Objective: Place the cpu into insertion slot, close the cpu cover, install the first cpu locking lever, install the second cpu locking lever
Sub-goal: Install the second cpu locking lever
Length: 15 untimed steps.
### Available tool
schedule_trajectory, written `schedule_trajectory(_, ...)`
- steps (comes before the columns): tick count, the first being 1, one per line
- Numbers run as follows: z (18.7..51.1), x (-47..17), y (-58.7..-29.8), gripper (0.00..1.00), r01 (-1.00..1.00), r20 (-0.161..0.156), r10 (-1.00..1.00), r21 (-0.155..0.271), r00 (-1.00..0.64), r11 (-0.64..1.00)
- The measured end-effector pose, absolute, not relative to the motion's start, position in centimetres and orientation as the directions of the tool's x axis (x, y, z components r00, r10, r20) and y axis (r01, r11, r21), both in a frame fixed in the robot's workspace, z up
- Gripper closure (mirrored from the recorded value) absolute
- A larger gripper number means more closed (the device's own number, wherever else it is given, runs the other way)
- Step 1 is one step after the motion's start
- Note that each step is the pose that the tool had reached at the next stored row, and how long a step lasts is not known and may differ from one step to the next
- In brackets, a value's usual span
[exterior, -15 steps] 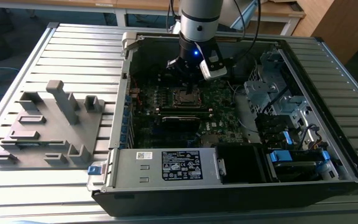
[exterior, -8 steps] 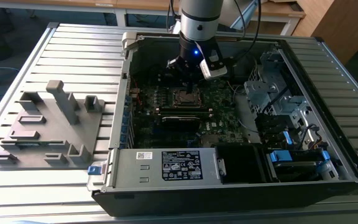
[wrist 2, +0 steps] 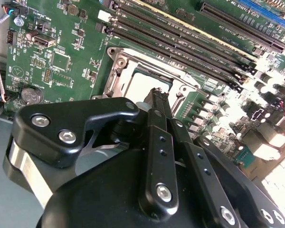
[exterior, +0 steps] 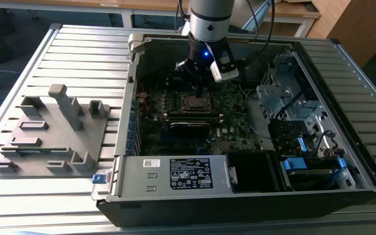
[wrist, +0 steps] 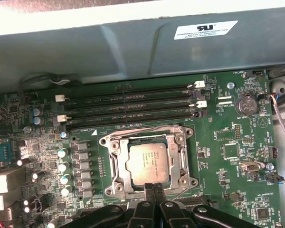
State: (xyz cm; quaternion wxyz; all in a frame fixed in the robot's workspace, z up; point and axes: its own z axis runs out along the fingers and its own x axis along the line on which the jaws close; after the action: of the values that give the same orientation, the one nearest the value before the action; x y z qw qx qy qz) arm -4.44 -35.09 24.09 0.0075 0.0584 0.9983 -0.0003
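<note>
Black pincer (wrist 2: 157, 95) links crowd the foreground of the second wrist view, fingers pressed together with no gap and nothing between them; its tip sits at the near edge of the socket in the first wrist view.

Ribbed metal bench (exterior: 77, 54) carries an open computer case (exterior: 253, 196), lying on its side, and a grey fixture block (exterior: 51, 132) towards the exterior view's left.

Green motherboard (wrist: 228, 137) fills the case floor. Four long memory slots (wrist: 128, 107) run just beside the socket, all apparently unfilled.

Insertion slot (wrist: 115, 183), silver-rimmed, sits mid-board. Cpu (wrist: 148, 164) lies flat inside it, metal top up, apparently seated square.

Cpu cover (wrist: 183, 156) appears folded down around the chip, its frame bordering the lid on all sides. Thin wire locking lever (wrist: 133, 130) runs along the side of the socket nearest the memory slots; whether it is latched I cannot tell.

Risks, as judged:
- Closed tip so close to the frame: a slight sideways drift could scrape the cover or catch its edge and lift it.
- Pressing a lever while the chip is not fully settled could bend the socket pins beneath.
- A lever slipping off the narrow tip could spring back against nearby capacitors (wrist: 62, 166).
</note>
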Motion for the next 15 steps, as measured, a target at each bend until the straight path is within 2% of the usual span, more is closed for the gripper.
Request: schedule_trajectory(15, 24.11, -4.44, -35.6, 0.89, 0.117, -0.015, 0.117, 0.0, -0.993, 0.993)
